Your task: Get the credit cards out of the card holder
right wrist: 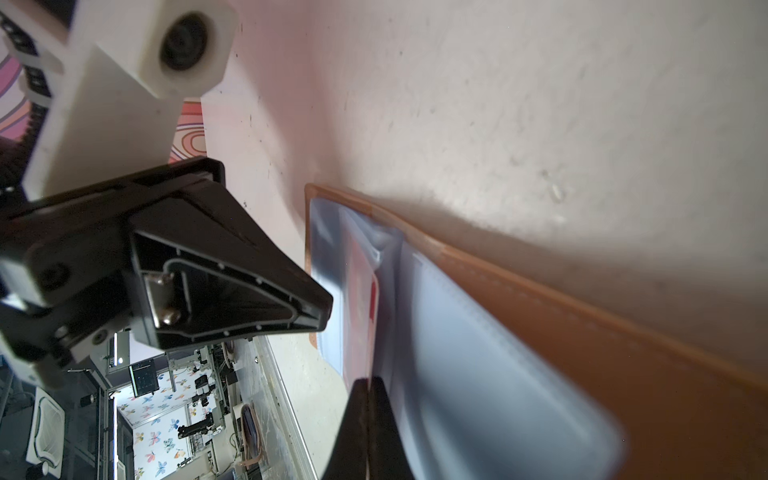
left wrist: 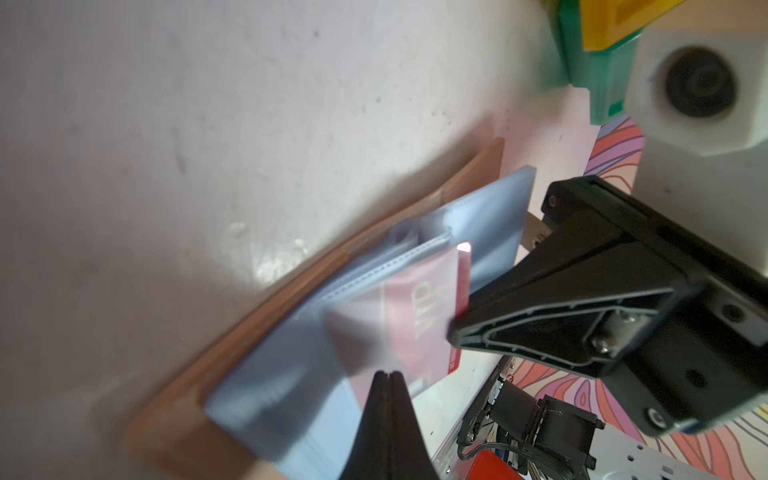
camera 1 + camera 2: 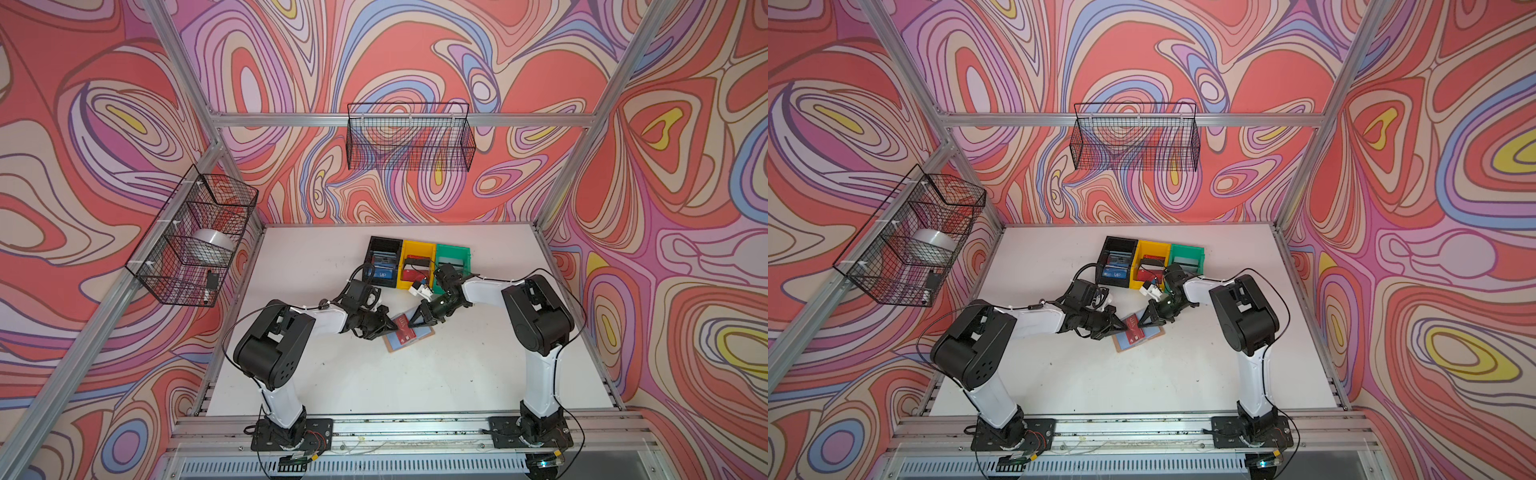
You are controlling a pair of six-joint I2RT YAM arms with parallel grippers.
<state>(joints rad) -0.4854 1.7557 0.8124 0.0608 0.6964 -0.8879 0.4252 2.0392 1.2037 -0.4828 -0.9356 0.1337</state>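
Observation:
The tan card holder [image 3: 428, 333] [image 3: 1156, 332] lies open mid-table with its pale blue sleeves up. A red "VIP" credit card [image 3: 404, 323] [image 3: 1133, 324] stands tilted over it between my two grippers. My left gripper [image 3: 395, 326] [image 2: 387, 376] is shut on the clear sleeve [image 2: 357, 332] that still covers most of the card [image 2: 419, 307]. My right gripper [image 3: 414, 323] [image 1: 369, 380] is shut on the bare red edge [image 1: 360, 291] sticking out of the sleeve. The holder's tan cover [image 2: 291, 286] [image 1: 582, 332] stays flat on the table.
Behind the holder stand a black bin [image 3: 385, 240] with blue cards, a yellow bin [image 3: 419, 245] with red cards and a green bin [image 3: 453, 249]. The right arm's wrist hangs just before the yellow and green bins. Wire baskets [image 3: 409, 137] [image 3: 195, 237] hang on the walls.

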